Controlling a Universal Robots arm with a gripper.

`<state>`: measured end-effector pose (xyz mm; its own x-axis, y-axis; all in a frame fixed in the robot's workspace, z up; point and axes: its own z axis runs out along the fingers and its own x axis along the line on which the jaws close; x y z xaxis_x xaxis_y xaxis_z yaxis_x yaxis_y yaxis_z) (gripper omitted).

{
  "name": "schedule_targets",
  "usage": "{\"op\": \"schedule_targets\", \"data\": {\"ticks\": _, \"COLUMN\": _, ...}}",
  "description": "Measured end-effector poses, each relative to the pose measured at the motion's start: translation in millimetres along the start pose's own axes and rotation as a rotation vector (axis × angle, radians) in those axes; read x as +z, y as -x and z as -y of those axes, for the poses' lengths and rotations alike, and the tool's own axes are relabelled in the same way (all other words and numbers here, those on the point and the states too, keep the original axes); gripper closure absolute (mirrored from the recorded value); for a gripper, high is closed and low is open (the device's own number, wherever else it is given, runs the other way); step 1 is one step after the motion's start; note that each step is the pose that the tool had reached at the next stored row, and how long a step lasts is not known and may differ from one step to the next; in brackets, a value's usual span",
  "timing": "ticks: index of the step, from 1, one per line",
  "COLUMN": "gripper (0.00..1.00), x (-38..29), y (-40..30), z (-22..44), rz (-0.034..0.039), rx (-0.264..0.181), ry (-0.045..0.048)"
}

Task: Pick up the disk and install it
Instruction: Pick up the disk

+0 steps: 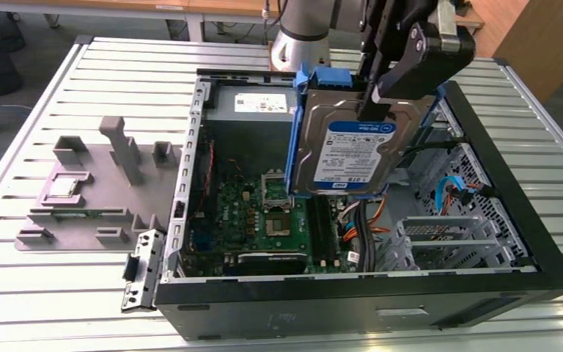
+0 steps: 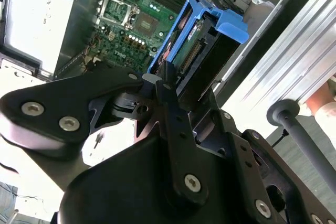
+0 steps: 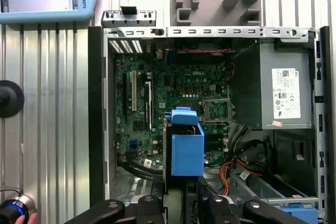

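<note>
While the exterior view has the gripper pinching the disk upright over the open case, the second wrist view shows fingers clamped on it, and the first wrist view hangs it above the motherboard.

Open computer case on slatted table. Fixture block on table, just beside case on exterior view's left. Arm base behind case. Inside case: motherboard on floor, power supply at far end, drive cage toward exterior view's right. Above motherboard, clear of it: upright disk, gripper clamped on its upper edge
</note>
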<state>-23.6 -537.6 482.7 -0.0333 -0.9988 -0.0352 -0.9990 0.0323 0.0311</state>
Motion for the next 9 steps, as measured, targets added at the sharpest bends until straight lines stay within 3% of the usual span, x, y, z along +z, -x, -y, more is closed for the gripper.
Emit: {"op": "schedule_targets", "data": {"ticks": 9, "gripper": 0.65, "x": -0.1, "y": 0.5, "z": 25.1, "rz": -0.0012, "rx": 0.002, "ry": 0.0012}}
